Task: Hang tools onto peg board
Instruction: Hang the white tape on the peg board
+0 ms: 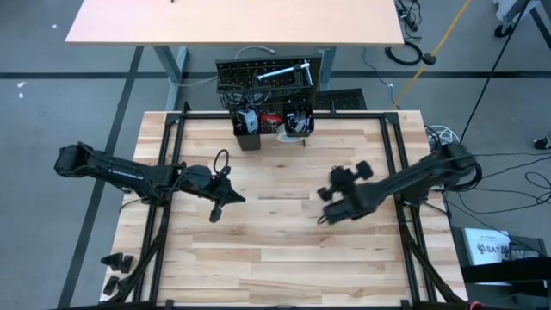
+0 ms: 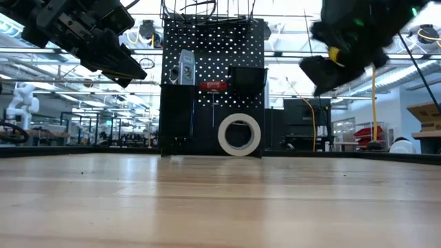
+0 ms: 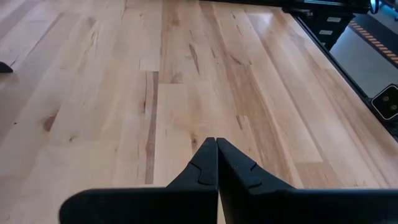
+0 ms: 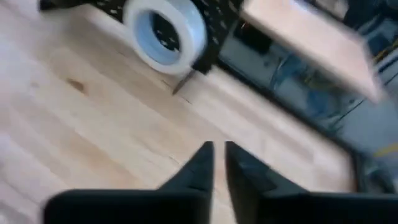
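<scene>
The peg board (image 2: 207,89) stands upright at the middle of the table's far edge. A blue-silver level (image 2: 185,67) and a red-handled tool (image 2: 212,85) hang on its face, and a white tape roll (image 2: 239,134) stands on the table at its foot. Other tools sit in its bins (image 1: 250,120). My left gripper (image 1: 224,203) hovers shut over the bare table, left of centre; its wrist view shows the fingers (image 3: 205,168) pressed together with nothing between them. My right gripper (image 1: 324,215) hovers right of centre, blurred. Its fingers (image 4: 199,165) stand all but together, with nothing between them, and point toward the tape roll (image 4: 165,34).
Black frame rails (image 1: 164,172) run along the table's left and right sides. Small black parts (image 1: 116,267) lie off the near left corner. A second tan table (image 1: 232,21) stands behind the peg board. Bare wood (image 1: 275,250) spreads between the arms and toward the near edge.
</scene>
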Tool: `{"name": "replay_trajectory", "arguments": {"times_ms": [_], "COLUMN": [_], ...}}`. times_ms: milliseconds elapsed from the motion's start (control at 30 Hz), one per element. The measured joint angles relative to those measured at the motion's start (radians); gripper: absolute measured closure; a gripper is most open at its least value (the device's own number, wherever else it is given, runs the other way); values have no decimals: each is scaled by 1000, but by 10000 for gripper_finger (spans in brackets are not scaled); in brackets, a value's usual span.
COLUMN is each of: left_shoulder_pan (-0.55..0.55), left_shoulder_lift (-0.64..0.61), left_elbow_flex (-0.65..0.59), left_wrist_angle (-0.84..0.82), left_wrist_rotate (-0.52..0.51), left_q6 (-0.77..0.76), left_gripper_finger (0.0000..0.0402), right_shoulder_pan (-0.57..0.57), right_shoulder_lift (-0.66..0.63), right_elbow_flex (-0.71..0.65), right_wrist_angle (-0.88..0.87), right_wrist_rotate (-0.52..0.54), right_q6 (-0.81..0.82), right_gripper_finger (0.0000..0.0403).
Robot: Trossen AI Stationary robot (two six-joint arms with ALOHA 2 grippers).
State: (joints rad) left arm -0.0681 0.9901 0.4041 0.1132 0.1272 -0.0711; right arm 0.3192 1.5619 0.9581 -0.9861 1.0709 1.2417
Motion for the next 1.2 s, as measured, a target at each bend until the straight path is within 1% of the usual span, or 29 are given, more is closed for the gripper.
{"name": "replay_trajectory", "arguments": {"times_ms": [33,67,100,133,200,233,267,300,400,433,533,567,667,733,800,900,967,1033,1200], "left_shoulder_pan": [0,0,0,0,0,0,0,0,0,0,0,0,0,0,0,0,0,0,0], "left_shoulder_lift": [0,0,0,0,0,0,0,0,0,0,0,0,0,0,0,0,0,0,0], "left_elbow_flex": [0,0,0,0,0,0,0,0,0,0,0,0,0,0,0,0,0,0,0], "left_wrist_angle": [1,1,2,7,18,24,34,44,61,64,67,74,80,82,80,74,64,55,53], "left_wrist_rotate": [0,0,0,0,0,0,0,0,0,0,0,-1,-4,-5,-5,-5,-5,-5,-5], "left_q6": [0,-1,-2,-2,-2,-2,-2,-2,-12,-22,-25,-24,-26,-26,-26,-27,-27,-27,-25], "left_gripper_finger": [402,401,402,402,402,402,402,402,401,402,402,402,402,401,402,402,402,402,402], "right_shoulder_pan": [-12,-30,-57,-92,-179,-217,-253,-287,-411,-451,-561,-595,-685,-730,-766,-804,-820,-831,-857], "right_shoulder_lift": [-58,-115,-173,-227,-297,-311,-320,-328,-327,-315,-260,-236,-152,-92,-36,45,73,100,142], "right_elbow_flex": [-73,-142,-208,-269,-384,-431,-465,-487,-511,-518,-511,-500,-467,-436,-410,-394,-391,-388,-383], "right_wrist_angle": [95,218,362,532,882,1016,1099,1144,1175,1210,1408,1451,1464,1514,1561,1600,1673,1732,1813], "right_wrist_rotate": [-11,-43,-112,-229,-496,-594,-644,-661,-664,-689,-876,-917,-986,-1047,-1098,-1144,-1173,-1179,-1178], "right_q6": [-19,-70,-150,-262,-474,-551,-600,-637,-704,-736,-830,-848,-875,-885,-888,-892,-886,-870,-842], "right_gripper_finger": [386,391,392,395,400,401,401,402,403,403,403,403,403,403,403,403,403,403,403]}}
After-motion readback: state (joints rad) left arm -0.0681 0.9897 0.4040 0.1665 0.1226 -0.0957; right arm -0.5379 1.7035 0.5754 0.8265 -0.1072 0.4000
